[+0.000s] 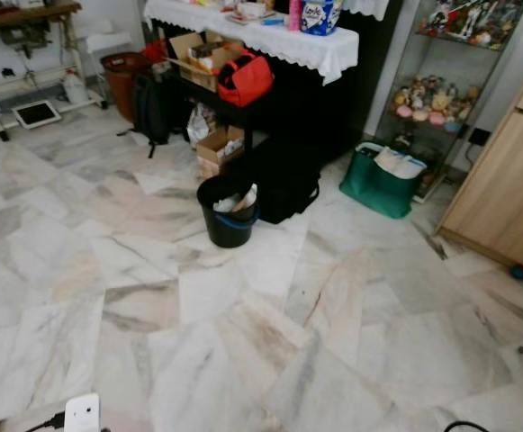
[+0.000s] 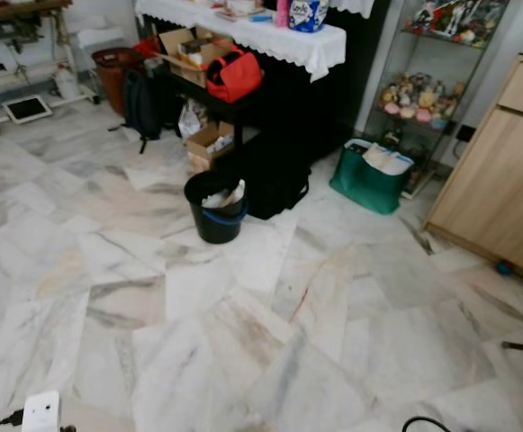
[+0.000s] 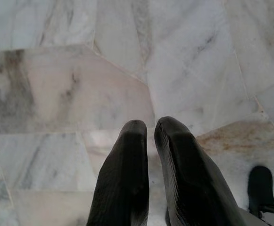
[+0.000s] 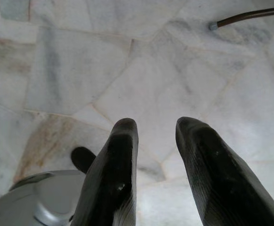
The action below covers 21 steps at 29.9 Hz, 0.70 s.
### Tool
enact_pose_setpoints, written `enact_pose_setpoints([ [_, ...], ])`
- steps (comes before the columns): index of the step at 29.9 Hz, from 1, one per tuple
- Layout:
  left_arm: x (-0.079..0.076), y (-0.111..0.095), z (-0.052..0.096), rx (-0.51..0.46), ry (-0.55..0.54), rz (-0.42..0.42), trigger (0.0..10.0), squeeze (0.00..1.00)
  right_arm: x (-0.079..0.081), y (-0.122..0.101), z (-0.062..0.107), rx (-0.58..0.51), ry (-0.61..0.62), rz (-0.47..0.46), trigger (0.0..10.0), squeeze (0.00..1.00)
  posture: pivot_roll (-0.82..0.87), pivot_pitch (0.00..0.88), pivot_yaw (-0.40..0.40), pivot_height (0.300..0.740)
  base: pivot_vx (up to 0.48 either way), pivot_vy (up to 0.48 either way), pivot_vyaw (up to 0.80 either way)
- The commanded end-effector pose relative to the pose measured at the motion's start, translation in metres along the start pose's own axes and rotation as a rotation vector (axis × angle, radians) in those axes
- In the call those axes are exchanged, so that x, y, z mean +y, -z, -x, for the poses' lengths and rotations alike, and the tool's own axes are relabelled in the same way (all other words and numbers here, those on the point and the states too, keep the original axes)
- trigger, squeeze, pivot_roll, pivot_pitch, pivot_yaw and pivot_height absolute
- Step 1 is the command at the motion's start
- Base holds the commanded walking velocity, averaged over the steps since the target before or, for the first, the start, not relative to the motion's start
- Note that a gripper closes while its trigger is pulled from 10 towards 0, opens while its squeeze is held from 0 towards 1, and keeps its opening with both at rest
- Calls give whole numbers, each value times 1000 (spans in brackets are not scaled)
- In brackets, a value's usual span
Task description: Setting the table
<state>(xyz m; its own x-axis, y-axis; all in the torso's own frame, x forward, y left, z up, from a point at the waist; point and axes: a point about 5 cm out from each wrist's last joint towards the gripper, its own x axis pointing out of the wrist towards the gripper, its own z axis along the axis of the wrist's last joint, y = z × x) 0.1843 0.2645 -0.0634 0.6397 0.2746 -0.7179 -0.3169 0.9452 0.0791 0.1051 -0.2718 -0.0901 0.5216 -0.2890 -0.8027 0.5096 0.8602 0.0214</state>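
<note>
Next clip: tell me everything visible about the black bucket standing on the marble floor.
The black bucket is round and looks like plastic, with a blue band or handle showing across its front, below the rim. It stands upright on the marble floor, in front of the dark table draped with a white lace cloth. White crumpled scraps, seemingly paper, poke out of its open top. A black bag sits right beside it, apparently touching.

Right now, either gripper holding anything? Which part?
Nothing held. Left gripper hangs over bare marble floor, fingers nearly together with nothing between. Right gripper is open, nothing in it, above the floor too.
</note>
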Motion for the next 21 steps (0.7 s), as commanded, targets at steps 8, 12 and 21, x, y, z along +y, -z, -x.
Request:
enact_pose_setpoints([
  [8,1,0,0,4,-1,-29,10000,0,-2,1,1,3,13,-17,10000,0,93,87,-3,740,0,-180,-693],
  [12,1,1,0,6,-3,-27,10000,0,-2,1,1,4,13,-16,10000,0,92,94,-2,740,0,0,-691],
  [21,1,2,0,8,-4,-24,10000,0,-2,1,0,3,12,-16,10000,0,90,103,-2,740,0,0,-693],
])
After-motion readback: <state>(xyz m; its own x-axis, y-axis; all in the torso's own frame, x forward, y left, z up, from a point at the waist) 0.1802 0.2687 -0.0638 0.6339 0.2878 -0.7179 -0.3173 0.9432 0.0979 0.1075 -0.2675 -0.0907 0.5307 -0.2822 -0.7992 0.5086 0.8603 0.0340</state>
